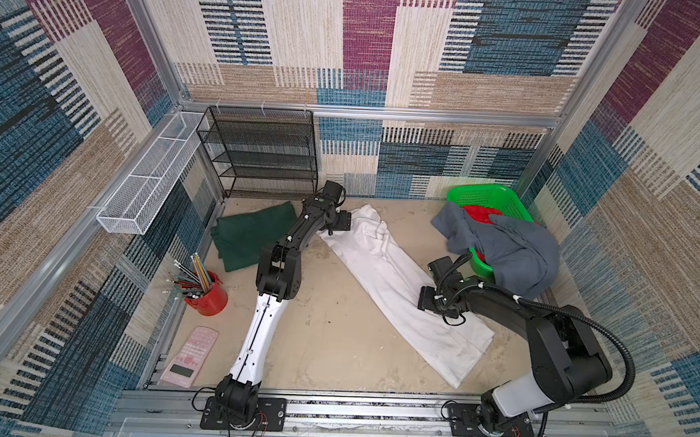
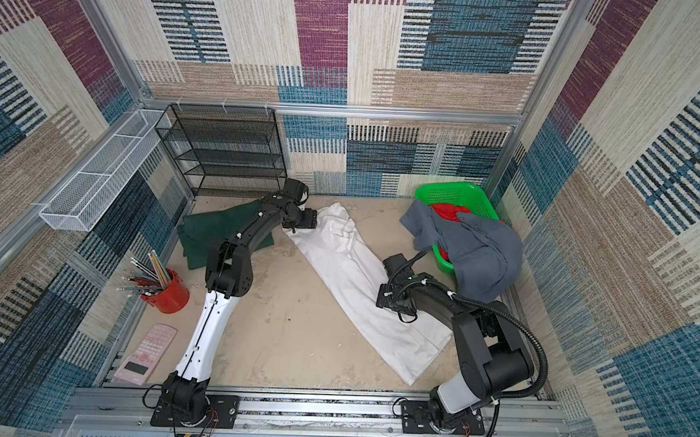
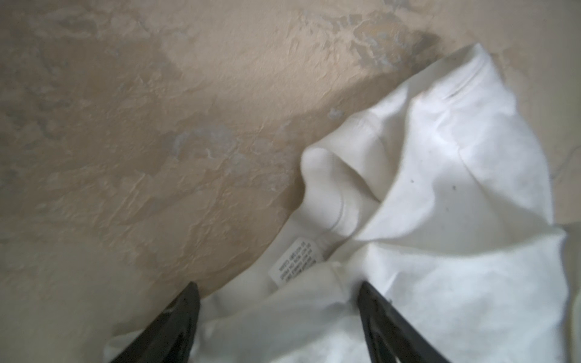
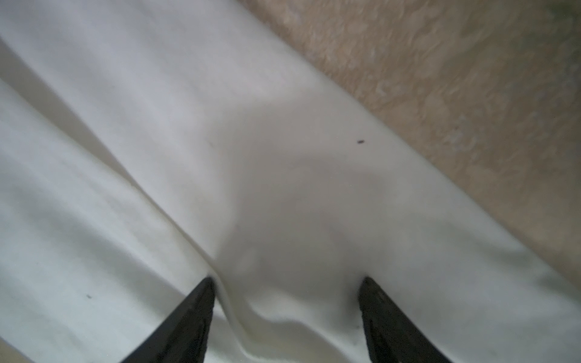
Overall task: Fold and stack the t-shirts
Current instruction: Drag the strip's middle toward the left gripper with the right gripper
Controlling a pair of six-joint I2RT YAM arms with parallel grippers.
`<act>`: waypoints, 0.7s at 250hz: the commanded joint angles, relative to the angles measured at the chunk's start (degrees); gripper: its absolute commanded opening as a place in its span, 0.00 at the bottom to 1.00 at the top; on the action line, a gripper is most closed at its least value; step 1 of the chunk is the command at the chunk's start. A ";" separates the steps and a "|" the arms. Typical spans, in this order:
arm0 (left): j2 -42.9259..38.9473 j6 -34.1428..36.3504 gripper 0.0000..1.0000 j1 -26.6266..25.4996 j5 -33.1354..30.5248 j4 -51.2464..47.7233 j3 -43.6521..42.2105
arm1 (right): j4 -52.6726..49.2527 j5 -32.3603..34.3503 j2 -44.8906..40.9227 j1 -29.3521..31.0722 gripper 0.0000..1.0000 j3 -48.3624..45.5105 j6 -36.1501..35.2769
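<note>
The white t-shirt (image 1: 394,280) (image 2: 349,269) lies as a long folded strip, slanting from the back centre to the front right of the table. My left gripper (image 1: 342,220) (image 3: 278,284) is open at its collar end, jaws either side of bunched fabric by the care label (image 3: 297,261). My right gripper (image 1: 428,301) (image 4: 286,279) is open on the strip's near half, a raised ridge of white cloth (image 4: 157,125) between its jaws. The dark green t-shirt (image 1: 247,230) (image 2: 201,235) lies folded at the back left. The grey t-shirt (image 1: 517,250) (image 2: 483,252) hangs crumpled over the basket.
A bright green basket (image 1: 491,197) with a red cloth (image 1: 482,213) stands in the back right corner. A black mesh shelf (image 1: 264,156) and a white wire tray (image 1: 150,182) line the back left. A red cup of pencils (image 1: 208,298) and a pink calculator (image 1: 190,357) sit at the left.
</note>
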 commanded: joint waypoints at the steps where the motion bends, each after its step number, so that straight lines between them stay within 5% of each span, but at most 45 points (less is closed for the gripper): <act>1: 0.84 1.11 0.80 0.09 2.57 3.66 0.77 | -1.52 -3.83 -0.52 1.21 0.73 -0.70 0.68; 150: 0.94 -0.59 0.80 -0.08 8.30 5.31 2.33 | 1.20 -14.39 2.91 14.65 0.72 7.33 8.54; 175: -1.11 -0.20 0.87 -0.21 8.82 4.26 1.10 | 0.15 -12.65 2.44 14.64 0.77 9.23 7.83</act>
